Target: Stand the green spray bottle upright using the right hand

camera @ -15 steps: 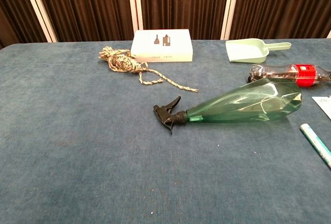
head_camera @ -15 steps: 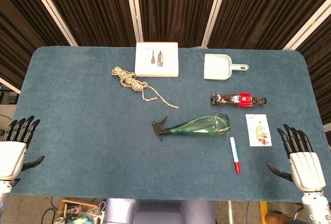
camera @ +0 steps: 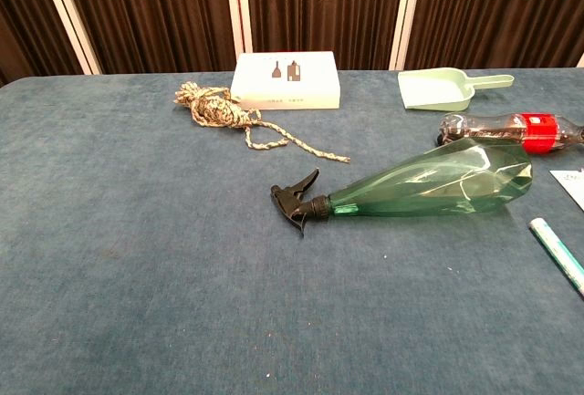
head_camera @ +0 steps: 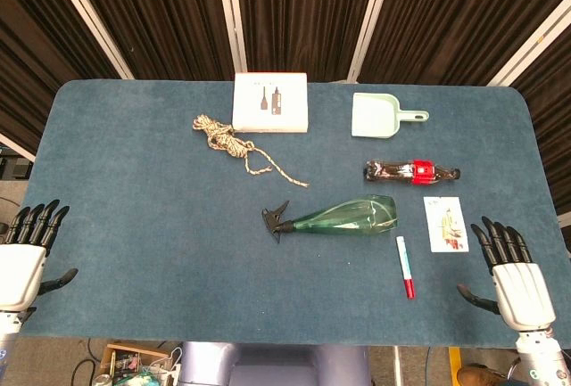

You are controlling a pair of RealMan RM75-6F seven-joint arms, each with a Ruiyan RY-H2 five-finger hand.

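The green spray bottle (head_camera: 343,217) lies on its side near the table's middle, its black trigger head (head_camera: 277,220) pointing left; the chest view shows the same bottle (camera: 429,181) flat on the cloth. My right hand (head_camera: 515,281) hovers at the front right corner, fingers apart, holding nothing, well clear of the bottle. At the front left edge my left hand (head_camera: 25,258) is likewise open and empty. Neither hand shows in the chest view.
A red-capped marker (head_camera: 405,266) and a picture card (head_camera: 445,224) lie between the bottle and my right hand. Behind them lies a cola bottle (head_camera: 411,171). Further back are a mint scoop (head_camera: 379,116), a white box (head_camera: 270,102) and a coiled rope (head_camera: 232,143).
My right hand has shifted slightly lower and left in the head view. Nothing else has moved.
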